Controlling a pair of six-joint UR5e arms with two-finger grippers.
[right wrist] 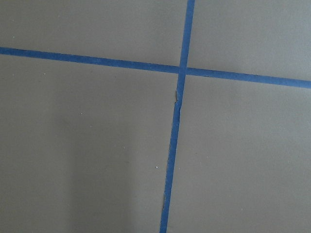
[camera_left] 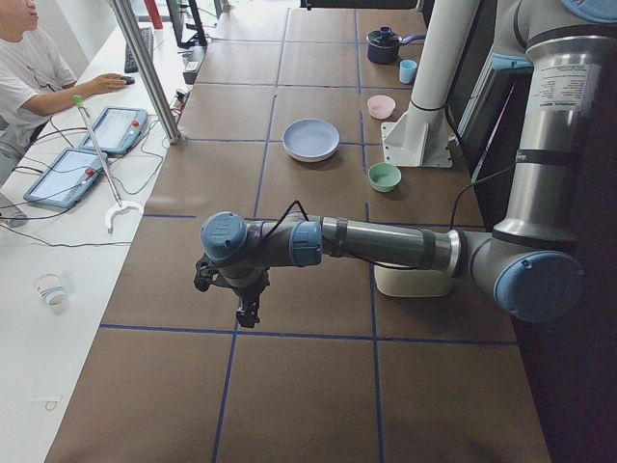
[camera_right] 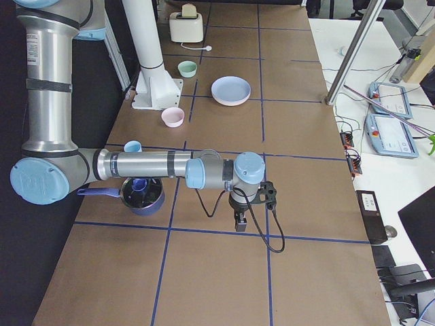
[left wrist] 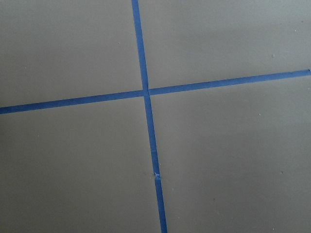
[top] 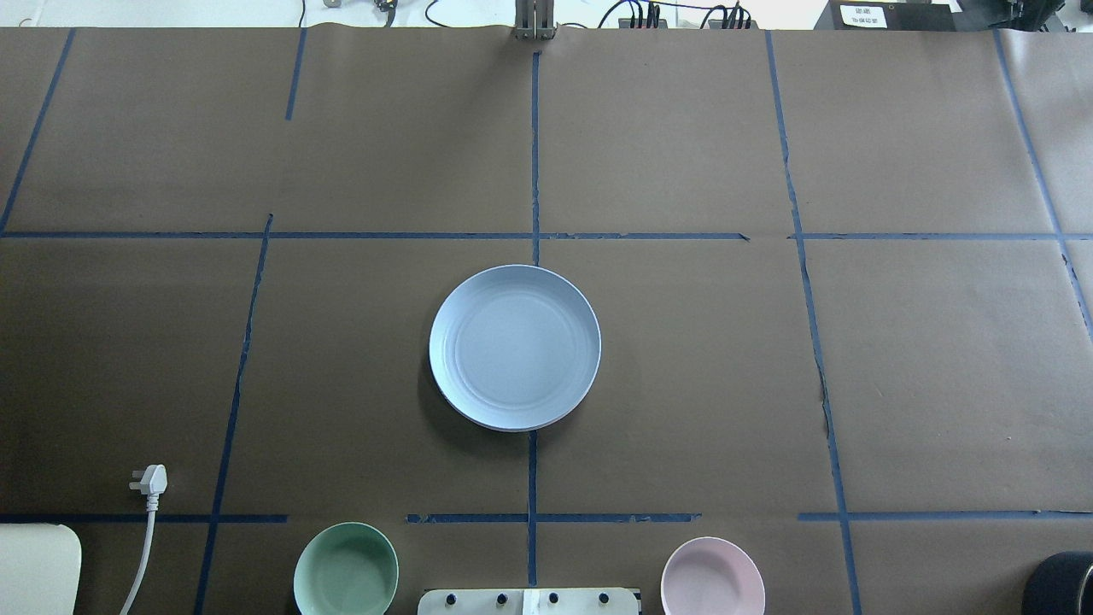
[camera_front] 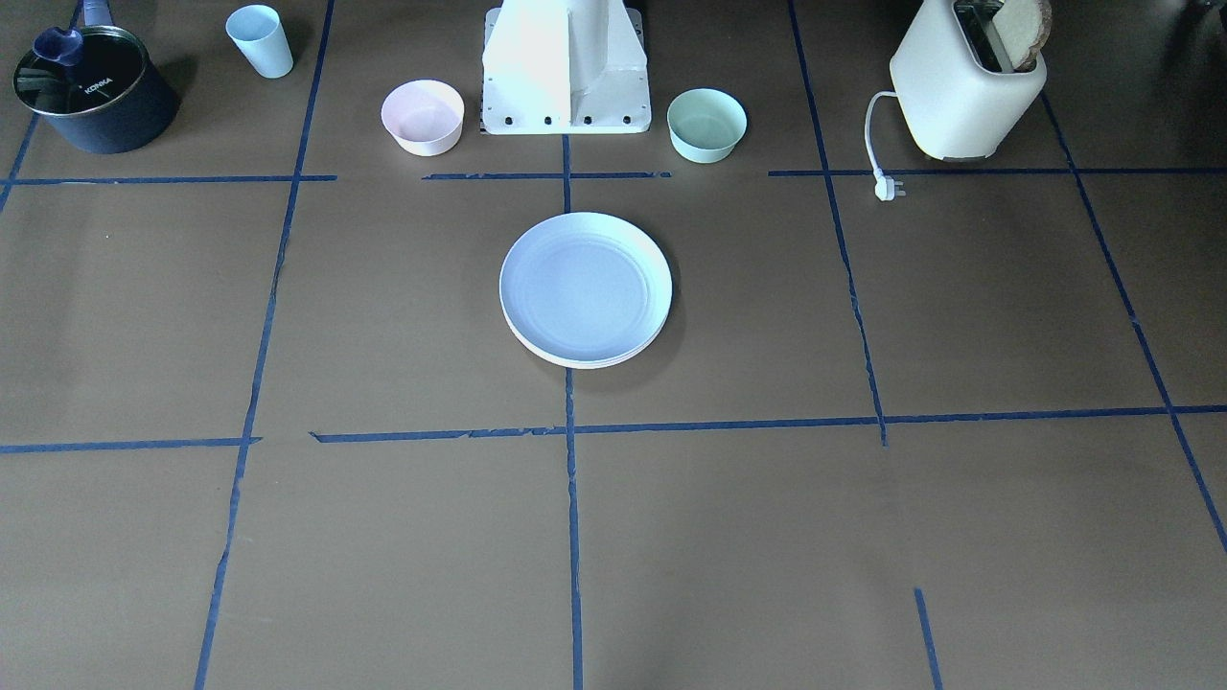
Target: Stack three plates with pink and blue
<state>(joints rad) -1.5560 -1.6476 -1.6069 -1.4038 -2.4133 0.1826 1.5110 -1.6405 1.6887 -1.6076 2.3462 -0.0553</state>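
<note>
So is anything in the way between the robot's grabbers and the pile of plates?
Nothing visible. The stack of round matte plates, light blue on top, sits mid-table; the left gripper and right gripper hang at opposite table ends, only brown paper between.

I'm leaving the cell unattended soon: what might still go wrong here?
1. The light blue plate sits slightly off-centre on the stack, the cream plate showing its rim below; a nudge might shift it.
2. The right arm reaches out above the lidded pot; a careless retreat might clip it.
</note>
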